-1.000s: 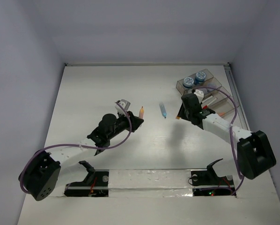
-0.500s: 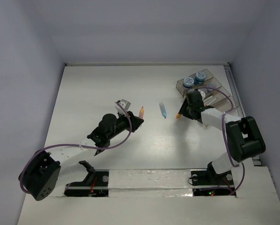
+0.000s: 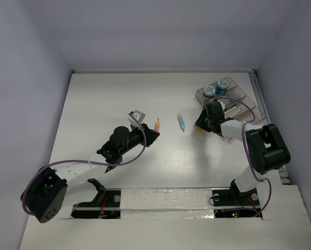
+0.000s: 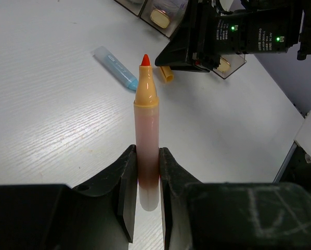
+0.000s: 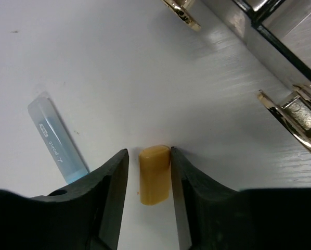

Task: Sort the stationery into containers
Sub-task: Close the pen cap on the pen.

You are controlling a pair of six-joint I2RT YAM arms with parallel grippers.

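The right hand (image 5: 147, 156) has dropped to the tabletop (image 3: 119, 94), its jaws narrowing around the short orange stick (image 5: 154, 177) but not quite gripping, so a pickup looks close. The left hand (image 4: 147, 192) stays clamped on an orange marker (image 4: 146, 130). A light-blue marker (image 5: 56, 138) lies just beside the stick, and the organiser tray (image 3: 229, 82) stands near.

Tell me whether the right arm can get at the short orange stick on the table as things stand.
Very likely yes. The right gripper straddles the short orange stick, one finger on each side with nothing between; the light-blue stick lies apart to one side, out of the way.
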